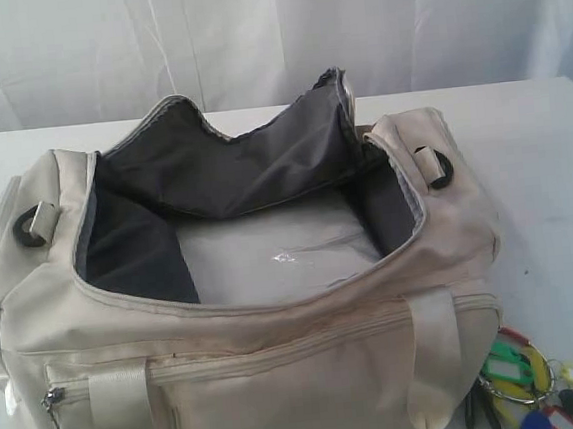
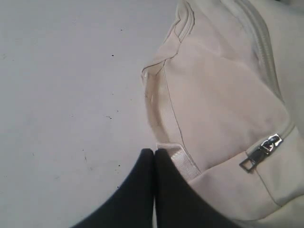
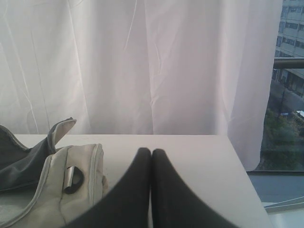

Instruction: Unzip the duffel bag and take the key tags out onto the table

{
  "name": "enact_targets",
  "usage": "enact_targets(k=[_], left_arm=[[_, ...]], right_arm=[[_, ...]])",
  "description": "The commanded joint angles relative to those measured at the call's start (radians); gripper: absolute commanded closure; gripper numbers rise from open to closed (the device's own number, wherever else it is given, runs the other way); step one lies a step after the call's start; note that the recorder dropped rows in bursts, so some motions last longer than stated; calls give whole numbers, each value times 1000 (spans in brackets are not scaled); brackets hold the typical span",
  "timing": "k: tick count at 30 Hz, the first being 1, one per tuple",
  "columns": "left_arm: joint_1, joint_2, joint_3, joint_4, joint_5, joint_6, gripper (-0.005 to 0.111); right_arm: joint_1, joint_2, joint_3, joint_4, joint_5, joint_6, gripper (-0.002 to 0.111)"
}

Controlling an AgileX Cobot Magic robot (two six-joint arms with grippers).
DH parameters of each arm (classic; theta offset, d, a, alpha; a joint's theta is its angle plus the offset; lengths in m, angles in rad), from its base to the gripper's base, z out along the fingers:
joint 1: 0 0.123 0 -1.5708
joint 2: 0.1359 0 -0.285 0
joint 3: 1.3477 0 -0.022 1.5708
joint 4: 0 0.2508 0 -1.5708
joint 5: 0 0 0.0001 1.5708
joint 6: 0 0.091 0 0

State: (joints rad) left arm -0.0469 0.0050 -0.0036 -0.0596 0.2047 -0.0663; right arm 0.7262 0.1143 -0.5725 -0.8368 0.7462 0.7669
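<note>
My left gripper (image 2: 154,152) and right gripper (image 3: 151,151) sit pinched shut, empty, by the duffel bag (image 1: 279,356), unzipped on the table (image 1: 542,152) with the key tags (image 1: 527,379) just beside it, so I judge only a retreat remains.

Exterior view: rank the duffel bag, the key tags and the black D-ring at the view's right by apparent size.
1. duffel bag
2. key tags, partly out of frame
3. D-ring

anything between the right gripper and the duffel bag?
Nothing. In the right wrist view, only bare table shows between the shut right gripper and the end of the duffel bag.
</note>
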Motion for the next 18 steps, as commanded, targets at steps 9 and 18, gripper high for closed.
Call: enact_targets(k=[9,18], left_arm=[[1,-5,4,0,5,-4,107],[1,-5,4,0,5,-4,107]], right_arm=[[0,-39,79,134,2,-3,108],[0,-114,125,608,14,-3,108]])
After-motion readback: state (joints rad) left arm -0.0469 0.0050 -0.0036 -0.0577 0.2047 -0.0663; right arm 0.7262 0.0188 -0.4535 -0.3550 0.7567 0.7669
